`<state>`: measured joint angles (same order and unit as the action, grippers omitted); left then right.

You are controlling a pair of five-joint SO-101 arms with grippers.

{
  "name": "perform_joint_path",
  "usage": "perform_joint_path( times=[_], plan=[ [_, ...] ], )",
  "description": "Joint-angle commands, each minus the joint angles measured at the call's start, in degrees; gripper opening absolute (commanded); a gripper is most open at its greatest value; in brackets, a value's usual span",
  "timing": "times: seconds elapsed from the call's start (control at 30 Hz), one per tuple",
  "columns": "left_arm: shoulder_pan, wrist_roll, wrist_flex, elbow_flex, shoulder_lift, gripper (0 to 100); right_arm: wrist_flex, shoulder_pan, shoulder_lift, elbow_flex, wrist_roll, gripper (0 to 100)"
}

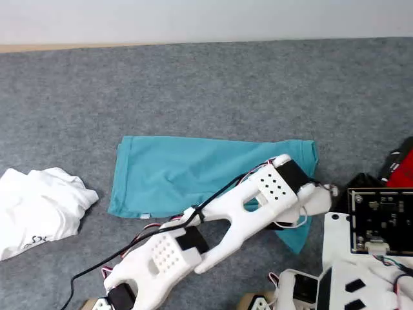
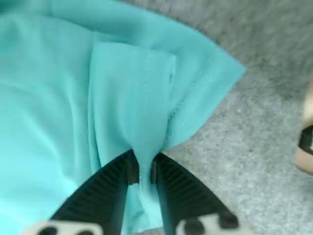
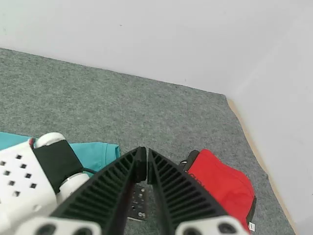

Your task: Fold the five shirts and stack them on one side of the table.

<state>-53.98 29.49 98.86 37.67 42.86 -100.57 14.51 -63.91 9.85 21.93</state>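
My left hand (image 2: 142, 171) is clamped on a thin pinch at the right end of the teal shirt (image 1: 187, 171), which lies spread in the middle of the tabletop (image 1: 77, 90), and I judge a hasty pull could slip it free.

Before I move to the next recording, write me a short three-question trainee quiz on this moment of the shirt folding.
1. True or false: the left gripper is shut on a fold of the teal shirt.
2. Which shirt lies crumpled on the table, apart from the teal one, at the left of the high view? A black shirt; B white shirt; C yellow shirt.
3. Fill in: the right gripper is ___, with nothing between its jaws.
Key: 1 true; 2 B; 3 shut.
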Motion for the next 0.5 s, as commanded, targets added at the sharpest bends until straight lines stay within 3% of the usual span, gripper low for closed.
perform_joint_path(
  times=[0.0, 0.47],
  plan=[
    [-1.0, 0.2, 1.7, 1.2, -7.0, 0, -1.9, 0.6, 0.6, 0.0, -0.5, 1.2],
    [5.1, 0.4, 0.7, 1.5, -8.0, 0, -2.1, 0.6, 0.4, 0.0, -0.6, 1.2]
  ],
)
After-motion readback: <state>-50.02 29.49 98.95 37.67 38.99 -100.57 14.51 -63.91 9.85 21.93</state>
